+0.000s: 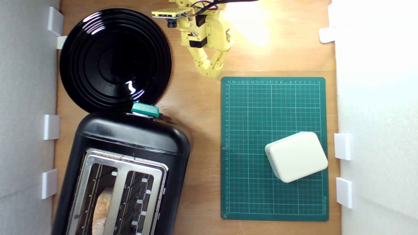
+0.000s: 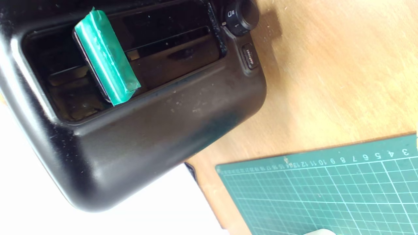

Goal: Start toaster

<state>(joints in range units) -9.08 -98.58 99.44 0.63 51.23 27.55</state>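
Going left to right in the exterior view: the black ribbed plate [image 1: 115,58] sits at the far-left end of the table [image 1: 196,107], and just in front of it is the toaster [image 1: 130,156], lying at a slight angle with a slice of bread [image 1: 102,209] already down in one slot. The green lever knob [image 1: 146,109] pokes out of the end facing the plate, and in the wrist view that lever knob [image 2: 105,57] looks to me like it's at the upper end of its track, so I'd say it hasn't been pushed yet. The yellow claw [image 1: 211,72] hangs well apart from the toaster, near the cutting mat [image 1: 274,148], fingers together and holding nothing. A cream box [image 1: 296,156] sits on the mat. So basically the whole job is left: reach the lever and press it down.
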